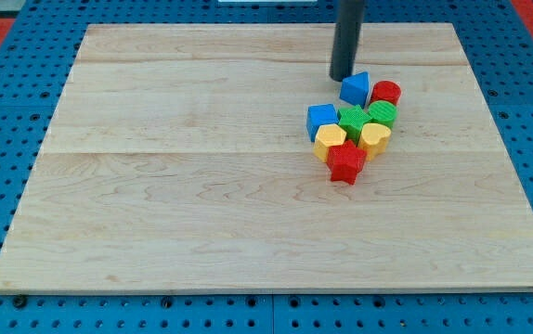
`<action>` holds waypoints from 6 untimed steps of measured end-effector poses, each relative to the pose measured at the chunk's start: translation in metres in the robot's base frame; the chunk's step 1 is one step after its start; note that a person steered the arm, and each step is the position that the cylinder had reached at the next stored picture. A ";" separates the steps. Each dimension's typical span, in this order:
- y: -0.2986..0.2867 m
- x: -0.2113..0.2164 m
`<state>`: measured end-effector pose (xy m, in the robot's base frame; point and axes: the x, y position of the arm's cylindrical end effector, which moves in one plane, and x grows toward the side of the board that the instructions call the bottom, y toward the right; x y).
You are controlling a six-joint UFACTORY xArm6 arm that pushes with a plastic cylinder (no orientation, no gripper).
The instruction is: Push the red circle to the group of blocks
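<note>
While nearest view's bottom sits red star block point(345, 161), cluster runs back: yellow block point(330, 140), yellow heart point(374, 136), green block point(354, 120), blue block point(321, 119), green circle point(383, 114); red circle point(385, 92) touching group at far right, beside blue triangle point(355, 88); my tip point(342, 76) just behind triangle; no gripper on rod; wooden desk point(174, 186) underneath

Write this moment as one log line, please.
tip: above-right of blue block | red circle: touching group | board: wood
</note>
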<state>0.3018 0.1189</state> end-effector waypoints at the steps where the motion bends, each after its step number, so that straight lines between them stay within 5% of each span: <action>1: 0.075 -0.006; 2: 0.123 0.009; 6: 0.057 0.053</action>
